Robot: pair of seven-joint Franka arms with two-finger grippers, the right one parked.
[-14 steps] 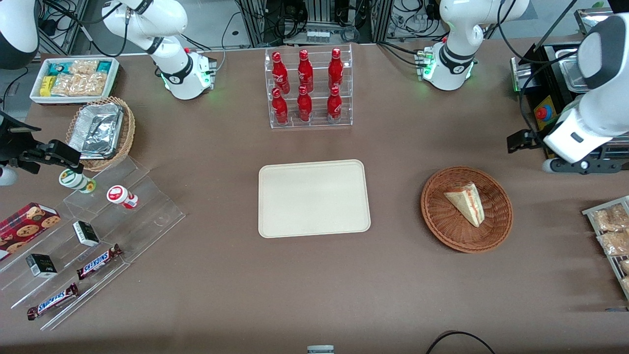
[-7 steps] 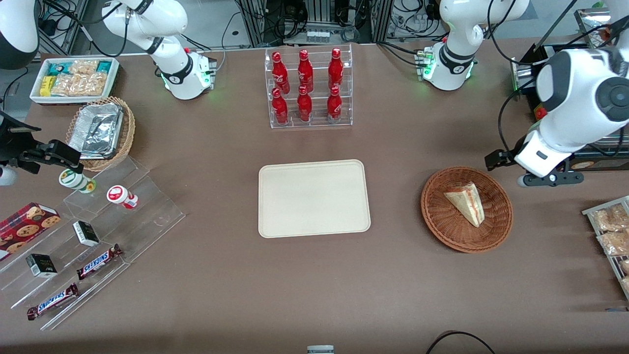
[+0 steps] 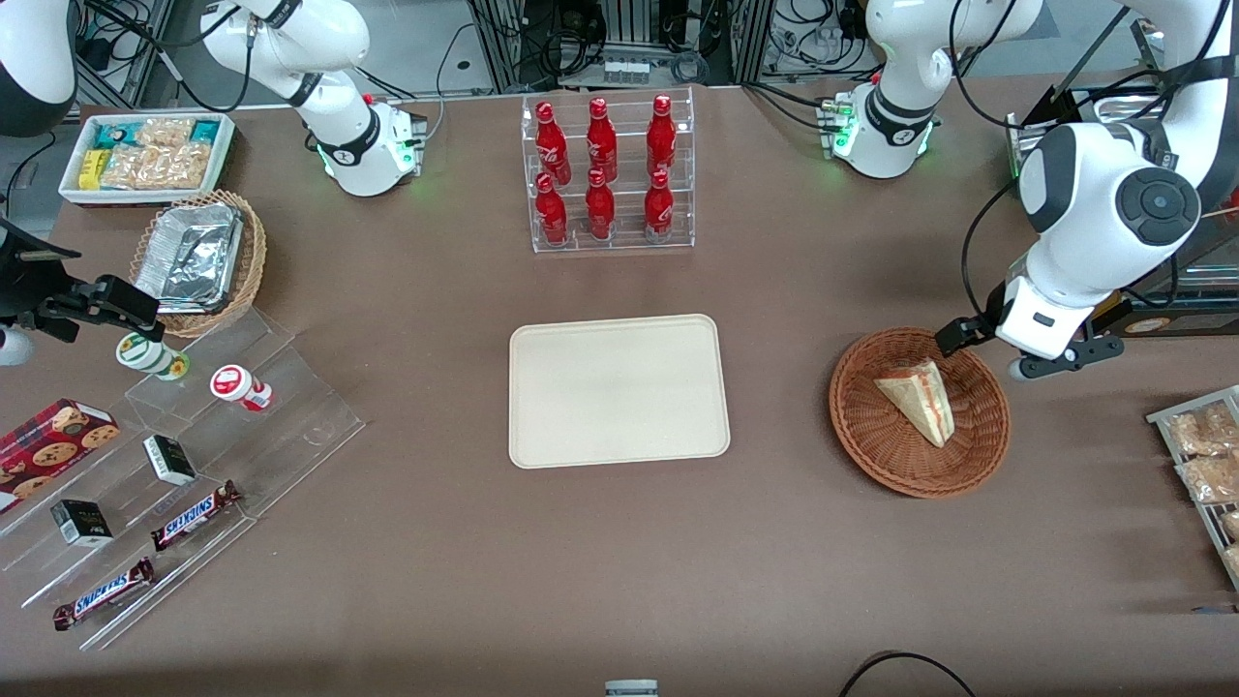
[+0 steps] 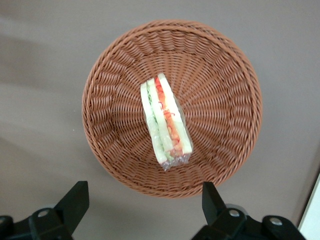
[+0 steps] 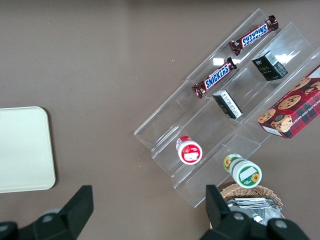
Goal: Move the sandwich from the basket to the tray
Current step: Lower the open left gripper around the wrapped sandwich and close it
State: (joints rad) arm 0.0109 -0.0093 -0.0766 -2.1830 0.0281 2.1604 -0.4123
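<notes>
Snickers bars (image 3: 194, 514) and small boxes on a clear stepped rack (image 3: 194, 455), toward the parked arm's end of the desk (image 3: 436, 581). A tan wicker basket of foil containers (image 3: 198, 259) sits farther from the front camera than the rack.

Mid-desk: acrylic stand of red bottles (image 3: 605, 174); nearer the camera, the cream tray (image 3: 618, 390), flat, nothing on it.

Toward the working arm's end: the round reddish-brown basket (image 3: 871, 436), well apart from the tray. The sandwich (image 3: 920, 397) lies in it on its side; in the wrist view its red and green filling layers face up (image 4: 165, 120), roughly central in the basket (image 4: 225, 100).

Left gripper (image 3: 978, 350) hangs above the basket rim, at the edge farther from the camera, not touching the sandwich. Fingers (image 4: 75, 200) spread wide, released, holding nothing.
</notes>
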